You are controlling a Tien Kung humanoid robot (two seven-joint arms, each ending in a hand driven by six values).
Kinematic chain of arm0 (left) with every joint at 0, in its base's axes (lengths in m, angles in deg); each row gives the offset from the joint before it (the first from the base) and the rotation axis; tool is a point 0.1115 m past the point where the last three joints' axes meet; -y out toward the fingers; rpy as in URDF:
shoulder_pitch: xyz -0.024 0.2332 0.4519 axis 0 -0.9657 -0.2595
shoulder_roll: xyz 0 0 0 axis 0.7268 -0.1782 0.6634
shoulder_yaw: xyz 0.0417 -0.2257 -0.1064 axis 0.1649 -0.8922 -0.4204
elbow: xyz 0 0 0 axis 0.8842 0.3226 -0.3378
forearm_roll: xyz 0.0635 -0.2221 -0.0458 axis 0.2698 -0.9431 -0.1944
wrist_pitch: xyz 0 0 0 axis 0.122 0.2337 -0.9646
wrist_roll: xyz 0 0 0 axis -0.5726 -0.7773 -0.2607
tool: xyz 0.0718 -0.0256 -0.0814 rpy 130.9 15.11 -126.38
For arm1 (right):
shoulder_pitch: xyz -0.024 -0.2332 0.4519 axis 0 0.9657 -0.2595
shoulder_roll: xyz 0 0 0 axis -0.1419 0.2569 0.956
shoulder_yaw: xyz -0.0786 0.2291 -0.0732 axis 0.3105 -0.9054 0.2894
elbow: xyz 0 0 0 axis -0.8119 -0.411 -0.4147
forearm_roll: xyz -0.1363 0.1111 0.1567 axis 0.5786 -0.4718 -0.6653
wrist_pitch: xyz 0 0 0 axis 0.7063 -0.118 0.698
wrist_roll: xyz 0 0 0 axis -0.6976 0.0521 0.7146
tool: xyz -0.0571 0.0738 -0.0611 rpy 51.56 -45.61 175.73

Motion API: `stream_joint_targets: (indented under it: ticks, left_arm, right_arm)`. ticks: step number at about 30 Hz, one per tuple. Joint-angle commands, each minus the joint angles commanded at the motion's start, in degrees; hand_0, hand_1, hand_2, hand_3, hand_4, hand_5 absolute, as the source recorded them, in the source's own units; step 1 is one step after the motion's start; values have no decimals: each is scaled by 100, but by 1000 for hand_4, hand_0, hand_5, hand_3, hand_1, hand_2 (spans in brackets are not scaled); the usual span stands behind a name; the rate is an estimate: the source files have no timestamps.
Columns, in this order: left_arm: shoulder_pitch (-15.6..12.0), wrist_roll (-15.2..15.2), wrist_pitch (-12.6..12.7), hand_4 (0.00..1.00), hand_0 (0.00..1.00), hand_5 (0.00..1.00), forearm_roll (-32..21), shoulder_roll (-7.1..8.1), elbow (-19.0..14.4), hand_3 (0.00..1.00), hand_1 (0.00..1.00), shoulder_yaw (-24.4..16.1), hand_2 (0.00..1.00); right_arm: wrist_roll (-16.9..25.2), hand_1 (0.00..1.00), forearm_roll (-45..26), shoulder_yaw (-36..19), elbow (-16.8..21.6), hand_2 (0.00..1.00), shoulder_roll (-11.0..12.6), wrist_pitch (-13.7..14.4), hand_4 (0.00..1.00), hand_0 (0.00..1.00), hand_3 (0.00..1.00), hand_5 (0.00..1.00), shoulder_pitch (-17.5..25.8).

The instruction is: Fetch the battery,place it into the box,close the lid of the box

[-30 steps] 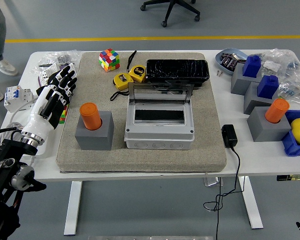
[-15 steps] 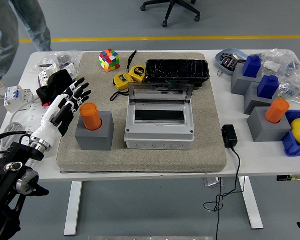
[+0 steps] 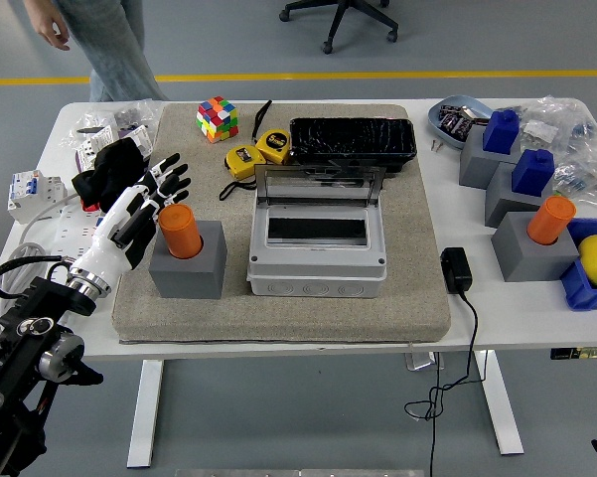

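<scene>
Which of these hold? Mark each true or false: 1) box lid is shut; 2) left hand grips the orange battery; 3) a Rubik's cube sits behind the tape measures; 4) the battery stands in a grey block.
1) False: the box has its lid raised.
2) False: the left hand is spread beside the orange battery, not gripping it.
3) True: the Rubik's cube lies beyond the tape measures.
4) True: it stands in the grey block.

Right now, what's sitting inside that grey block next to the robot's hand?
An orange cylinder stands upright in the grey block, its top half sticking out. Its lower part is hidden inside the block. The left hand is open beside it.
</scene>
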Motion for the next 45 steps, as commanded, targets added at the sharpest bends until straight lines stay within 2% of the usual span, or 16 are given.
stream_joint_targets:
  ticks: [4, 5, 10, 11, 16, 17, 22, 23, 28, 29, 34, 35, 40, 41, 45]
  left_arm:
    - [65, 18, -58, 998, 924, 706, 48, -6, 99, 998, 967, -38, 998]
    - [73, 23, -72, 998, 920, 632, 67, -4, 104, 998, 966, -39, 998]
    - [72, 43, -79, 998, 920, 632, 153, -6, 85, 998, 966, 0, 998]
    - [72, 48, -66, 998, 901, 460, 181, -13, 79, 998, 953, 4, 984]
    - [70, 46, 0, 998, 901, 460, 267, -18, 58, 998, 953, 16, 984]
    - [70, 43, 6, 998, 888, 398, 281, -18, 53, 995, 942, 16, 965]
    - [74, 14, 33, 998, 888, 398, 414, -21, 19, 995, 942, 8, 965]
    - [73, 10, 37, 998, 883, 301, 431, -21, 13, 972, 938, 6, 956]
    - [78, 6, 103, 998, 883, 301, 545, -20, -23, 972, 938, 8, 956]
    - [77, 1, 131, 998, 858, 171, 566, -21, -31, 935, 915, 9, 927]
    - [74, 5, 214, 998, 858, 171, 705, -29, -45, 935, 915, 10, 927]
    - [70, 4, 225, 998, 842, 63, 716, -30, -50, 919, 896, 14, 893]
    - [67, 10, 274, 998, 842, 63, 718, -38, -87, 919, 896, 27, 893]
    - [69, 15, 277, 998, 849, 22, 729, -38, -98, 893, 888, 31, 875]
    - [72, 32, 288, 998, 849, 22, 766, -42, -109, 893, 888, 72, 875]
  right_arm:
    - [-2, 905, -7, 4, 2, 860, 0, 0, 998, 909, 907, 998, -11]
    - [-2, 905, -6, 0, 2, 860, 0, 1, 998, 909, 905, 998, -14]
    - [-4, 905, -4, -16, -4, 860, -5, -1, 998, 909, 905, 998, -10]
    - [-5, 905, -1, -24, -4, 860, -5, 0, 998, 909, 904, 998, -9]
    - [-7, 905, 3, -32, 0, 860, -5, 0, 998, 909, 904, 998, -12]
    - [-7, 904, 4, -36, 1, 859, -5, 1, 998, 909, 903, 998, -13]
    - [-6, 904, 2, -49, 3, 859, -8, 1, 998, 909, 903, 998, -21]
    - [-6, 903, 1, -54, 3, 858, -10, 1, 998, 908, 901, 998, -21]
    - [-3, 903, 12, -82, 2, 858, -2, 1, 998, 908, 901, 998, -22]
    - [-5, 903, 13, -86, 3, 858, -2, 0, 998, 907, 900, 998, -21]
    - [-5, 903, 20, -107, 5, 858, -2, 0, 998, 907, 900, 998, -24]
    - [-6, 903, 17, -105, 7, 858, -2, -1, 998, 907, 899, 998, -25]
    - [-7, 903, 25, -122, 8, 858, -2, -4, 998, 907, 899, 998, -26]
    - [-7, 902, 26, -123, 9, 857, 0, -5, 998, 907, 898, 998, -26]
    - [-7, 902, 25, -132, 9, 857, 7, -4, 998, 907, 898, 998, -28]
